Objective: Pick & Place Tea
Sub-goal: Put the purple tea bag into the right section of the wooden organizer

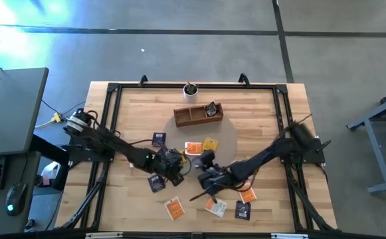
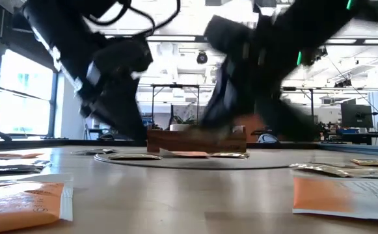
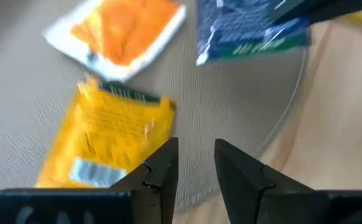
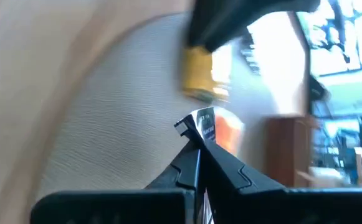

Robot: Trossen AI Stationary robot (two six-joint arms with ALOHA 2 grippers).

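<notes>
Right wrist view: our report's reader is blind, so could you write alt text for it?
The right gripper is shut on a sachet, pinched by its edge above a round grey mat. Beyond lies a yellow sachet under a dark arm; a brown wooden tray stands farther off.

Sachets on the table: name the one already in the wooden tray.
The dark sachet in the wooden tray's right compartment; all others but the one in the right gripper lie on the table.

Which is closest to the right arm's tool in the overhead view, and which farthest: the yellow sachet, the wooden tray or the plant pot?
From the right tool, shut on a sachet:
1. yellow sachet, just beyond it.
2. wooden tray, mid-table.
3. plant pot, far edge.
</notes>
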